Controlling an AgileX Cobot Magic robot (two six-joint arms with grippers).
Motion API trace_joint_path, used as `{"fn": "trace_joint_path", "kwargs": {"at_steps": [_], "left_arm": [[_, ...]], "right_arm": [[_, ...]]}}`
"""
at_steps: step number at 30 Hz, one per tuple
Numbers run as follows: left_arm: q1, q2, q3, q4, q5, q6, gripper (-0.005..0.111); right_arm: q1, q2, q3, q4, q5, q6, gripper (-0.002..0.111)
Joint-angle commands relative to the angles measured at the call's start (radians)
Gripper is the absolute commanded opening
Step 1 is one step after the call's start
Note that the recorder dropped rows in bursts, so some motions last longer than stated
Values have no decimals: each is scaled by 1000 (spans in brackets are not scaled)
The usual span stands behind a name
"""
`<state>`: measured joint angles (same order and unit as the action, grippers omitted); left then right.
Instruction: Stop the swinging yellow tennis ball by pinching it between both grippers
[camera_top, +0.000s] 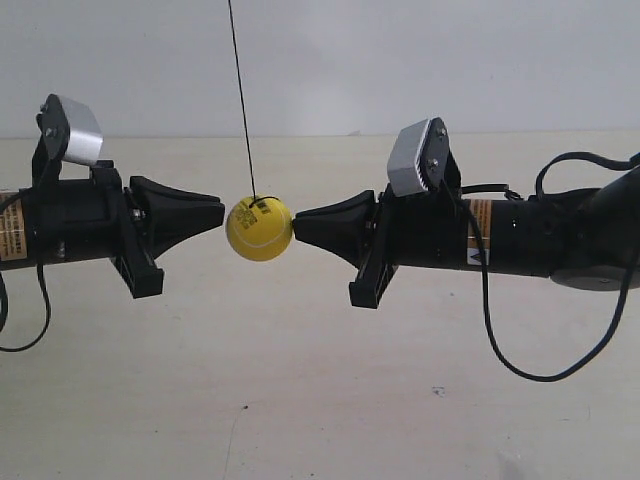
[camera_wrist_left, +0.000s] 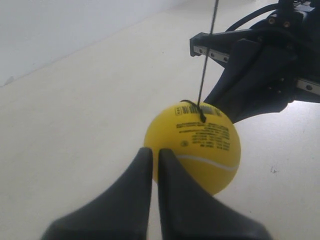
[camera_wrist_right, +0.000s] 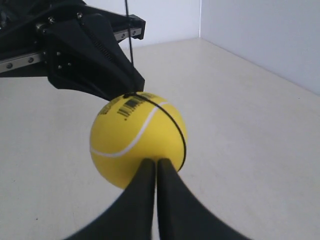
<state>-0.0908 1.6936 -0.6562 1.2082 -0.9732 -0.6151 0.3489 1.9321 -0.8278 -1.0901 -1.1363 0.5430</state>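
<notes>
The yellow tennis ball (camera_top: 259, 229) hangs on a thin dark string (camera_top: 241, 100) between the two arm ends, above the table. My left gripper (camera_top: 220, 212), at the exterior view's left, is shut, and its tip sits at the ball's side; I cannot tell whether it touches. In the left wrist view its tip (camera_wrist_left: 151, 152) overlaps the edge of the ball (camera_wrist_left: 200, 150). My right gripper (camera_top: 296, 222) is shut too, and its tip (camera_wrist_right: 156, 162) presses against the ball (camera_wrist_right: 135, 137). Each wrist view shows the other arm's end behind the ball.
A pale tabletop (camera_top: 320, 400) lies below, with a white wall (camera_top: 400, 60) behind. A black cable (camera_top: 500, 345) loops down from the right arm, and another cable (camera_top: 35, 335) hangs by the left arm.
</notes>
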Motion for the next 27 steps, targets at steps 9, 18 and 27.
{"fn": "trace_joint_path", "kwargs": {"at_steps": [9, 18, 27], "left_arm": [[-3, 6, 5, 7, -26, -8, 5], [-3, 31, 5, 7, -49, -12, 5], [-3, 48, 5, 7, -49, 6, 5]], "right_arm": [[4, -4, -3, 3, -3, -3, 0], [4, -4, -3, 3, -3, -3, 0], [4, -4, -3, 3, -3, -3, 0]]}}
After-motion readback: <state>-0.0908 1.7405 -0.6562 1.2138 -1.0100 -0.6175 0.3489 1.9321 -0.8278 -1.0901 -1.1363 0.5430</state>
